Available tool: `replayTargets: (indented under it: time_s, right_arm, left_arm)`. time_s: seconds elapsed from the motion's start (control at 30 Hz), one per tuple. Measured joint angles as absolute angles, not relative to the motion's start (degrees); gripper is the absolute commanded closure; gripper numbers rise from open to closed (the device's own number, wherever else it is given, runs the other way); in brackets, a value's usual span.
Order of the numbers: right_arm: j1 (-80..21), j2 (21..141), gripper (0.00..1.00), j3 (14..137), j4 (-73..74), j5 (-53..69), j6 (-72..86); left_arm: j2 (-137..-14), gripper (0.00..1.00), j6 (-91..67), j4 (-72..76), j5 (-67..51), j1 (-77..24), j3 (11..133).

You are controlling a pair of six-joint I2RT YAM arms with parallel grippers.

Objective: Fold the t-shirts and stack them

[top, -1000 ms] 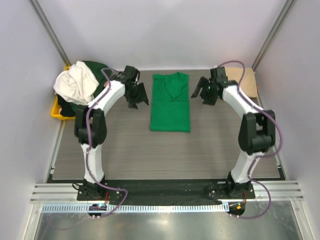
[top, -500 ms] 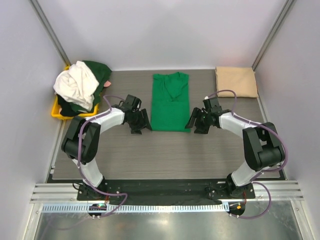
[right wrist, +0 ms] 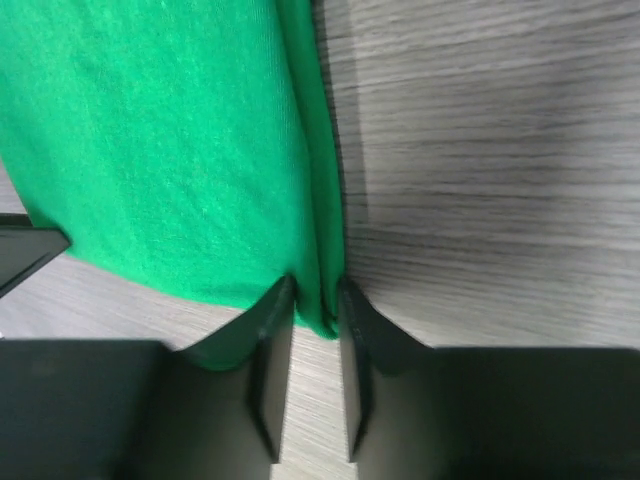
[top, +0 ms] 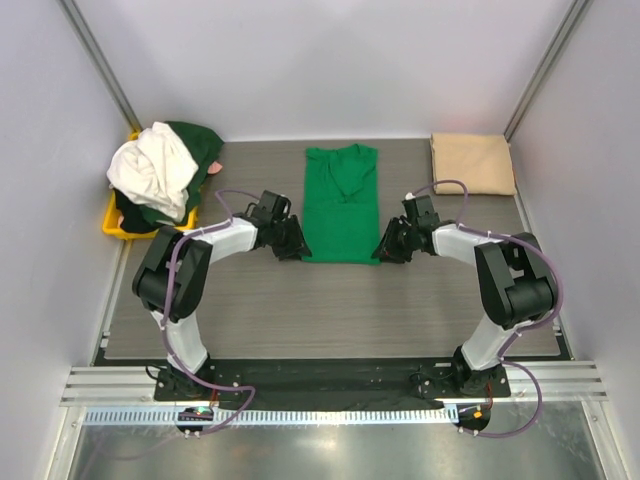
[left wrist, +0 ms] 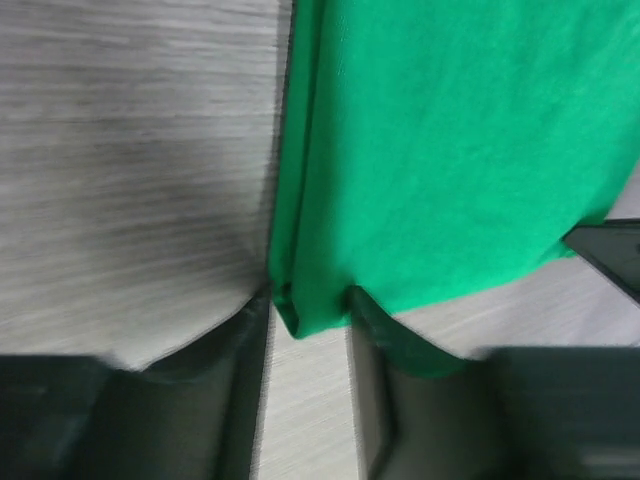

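Observation:
A bright green t-shirt (top: 340,200), folded into a long strip, lies flat mid-table with its collar at the far end. My left gripper (top: 292,243) sits at its near left corner, and in the left wrist view the left gripper (left wrist: 308,300) has its jaws pressed against the folded corner of the green cloth (left wrist: 450,150). My right gripper (top: 390,243) is at the near right corner; in the right wrist view the right gripper (right wrist: 317,290) pinches the layered edge of the green t-shirt (right wrist: 150,130). Both corners still rest on the table.
A folded tan t-shirt (top: 472,163) lies at the back right corner. At the back left, a yellow tray (top: 112,222) holds a heap of a white t-shirt (top: 150,165) and dark green ones (top: 195,140). Walls enclose the table on three sides.
Both arms have swung from beside the shirt's far end down to its near corners. Both grippers have narrowed from wide open onto the green cloth.

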State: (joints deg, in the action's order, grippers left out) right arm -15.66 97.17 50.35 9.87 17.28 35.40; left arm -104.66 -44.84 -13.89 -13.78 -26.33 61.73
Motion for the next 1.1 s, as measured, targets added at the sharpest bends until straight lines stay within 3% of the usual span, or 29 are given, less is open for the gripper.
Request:
replayTargets:
  time_s: [0.07, 0.2, 0.5, 0.83, 1.1]
  right_arm:
    - [-15.66, 97.60, 0.80, 50.35, 9.43, 17.37, 35.53]
    - [-15.66, 98.02, 0.96, 50.09, 8.80, 17.56, 35.68]
    - [-16.23, 90.04, 0.99, 44.47, 10.48, 17.34, 35.97]
    - [-21.10, 55.16, 0.99, 39.20, 29.26, 14.13, 39.27]
    - [-29.30, 38.39, 0.99, 40.25, 46.09, 10.24, 45.25]
  left_arm:
    - [-105.36, 0.89, -45.47, -12.88, -13.63, -26.52, 61.54]
    - [-106.34, 1.00, -46.57, -11.29, -13.72, -26.72, 61.34]
    - [-98.65, 1.00, -48.99, -12.05, -9.10, -33.04, 55.57]
    - [-69.04, 1.00, -58.43, -25.58, 2.85, -53.93, 48.51]
    - [-58.96, 1.00, -70.08, -39.33, 13.43, -71.09, 49.30]
